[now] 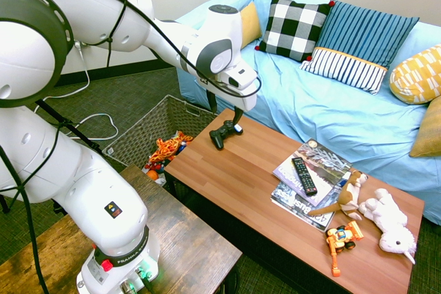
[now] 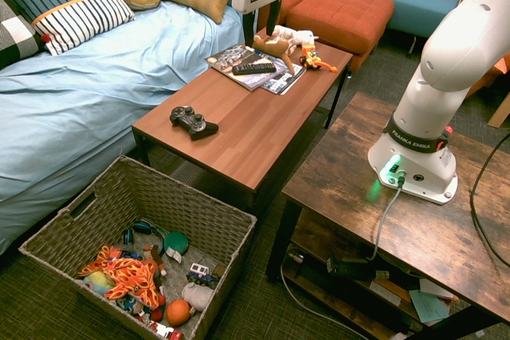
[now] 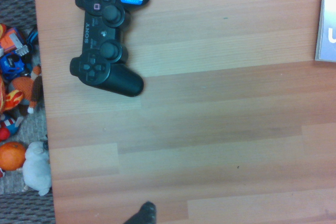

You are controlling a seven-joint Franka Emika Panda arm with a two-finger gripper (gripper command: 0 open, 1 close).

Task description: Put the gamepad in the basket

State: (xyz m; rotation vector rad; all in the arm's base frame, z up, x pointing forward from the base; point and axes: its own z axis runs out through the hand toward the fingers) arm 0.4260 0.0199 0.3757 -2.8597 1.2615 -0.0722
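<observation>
1. Your gripper (image 2: 268, 17) hangs above the desk (image 2: 255, 129) with jaws apart, holding nothing.
2. The gamepad (image 2: 193, 122) lies on the desk's end nearest the basket (image 2: 227, 224), which sits on the floor beside it.
3. You can read "SONY" on the gamepad; its white sticker is too small to read.
</observation>
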